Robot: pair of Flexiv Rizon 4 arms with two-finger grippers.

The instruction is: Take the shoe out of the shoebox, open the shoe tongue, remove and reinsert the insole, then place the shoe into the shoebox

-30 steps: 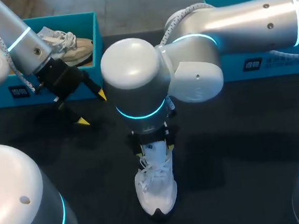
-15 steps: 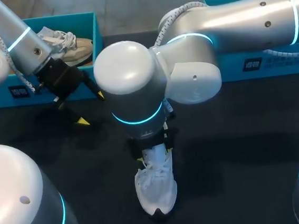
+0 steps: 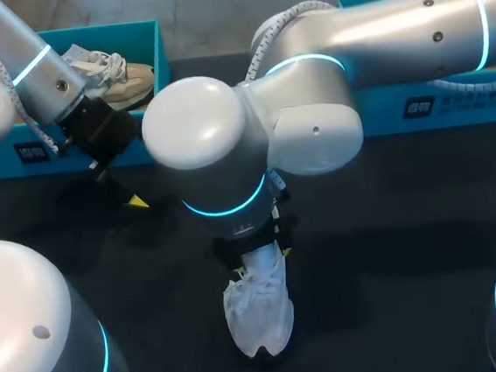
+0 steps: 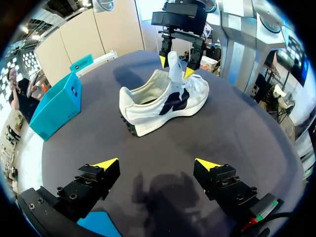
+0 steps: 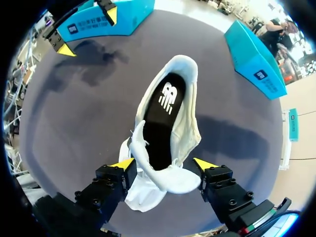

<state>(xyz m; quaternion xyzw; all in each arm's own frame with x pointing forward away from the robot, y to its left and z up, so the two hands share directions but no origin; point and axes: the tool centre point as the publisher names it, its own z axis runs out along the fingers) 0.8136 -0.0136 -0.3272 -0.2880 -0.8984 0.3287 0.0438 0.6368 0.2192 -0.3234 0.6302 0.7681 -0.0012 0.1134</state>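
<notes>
White lace-up sneaker (image 3: 258, 312) on black tabletop (image 3: 401, 312), under right gripper (image 5: 163, 163); jaws spread, straddling upright white tongue (image 4: 173, 63), no clamp seen. Step judged: tongue opening, near done. Left gripper (image 4: 157, 163) released, empty, sneaker well ahead. Next, likely: pinch white tongue.

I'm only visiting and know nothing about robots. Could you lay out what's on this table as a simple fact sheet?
Shoe: white shoe, out of its box, upright mid-table
Tongue: tongue stands up between the right gripper's fingers
Insole: black insole lies inside the shoe
Right gripper: right gripper open, above the shoe
Left gripper: left gripper open, empty, in front of the left shoebox
Left shoebox: left shoebox teal, holds a second shoe
Right shoebox: right shoebox teal, contents hidden
</notes>
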